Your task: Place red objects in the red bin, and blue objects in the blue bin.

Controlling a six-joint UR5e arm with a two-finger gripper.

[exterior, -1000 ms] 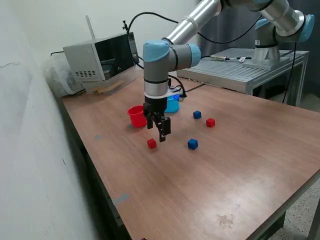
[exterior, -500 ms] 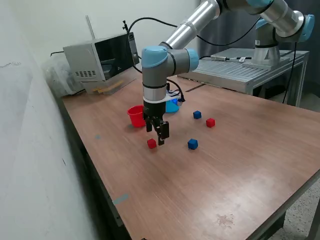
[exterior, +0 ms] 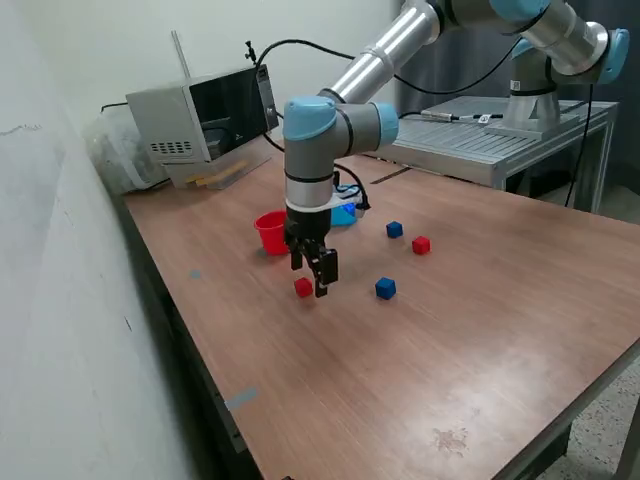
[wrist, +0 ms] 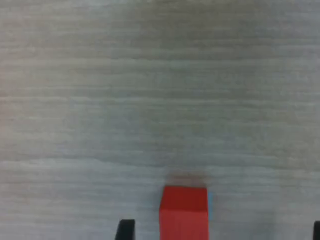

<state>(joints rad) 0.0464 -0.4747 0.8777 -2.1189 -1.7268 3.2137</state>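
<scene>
One of the red objects, a small red cube [exterior: 303, 288] [wrist: 183, 212], lies on the wooden table [exterior: 420, 340]. My gripper [exterior: 311, 276] [wrist: 221, 231] hangs open low over it, and in the wrist view the cube sits between the fingertips [wrist: 126, 230], closer to one of them and untouched. A second red cube [exterior: 421, 245] and two blue objects, dark blue cubes [exterior: 394, 230] [exterior: 385, 288], lie toward the exterior view's right. The red bin [exterior: 269, 232] stands just behind the gripper. The blue bin [exterior: 345, 212] is mostly hidden behind the arm.
A grey box-like appliance [exterior: 200, 120] and a plastic bag stand at the table's back corner. My own arm's base on a metal bench [exterior: 500, 140] is behind. The table edge [exterior: 215, 400] runs along the exterior view's left, close to the wall.
The gripper has come down and shifted slightly, closing in on the near red cube. The cubes and cups have not moved.
</scene>
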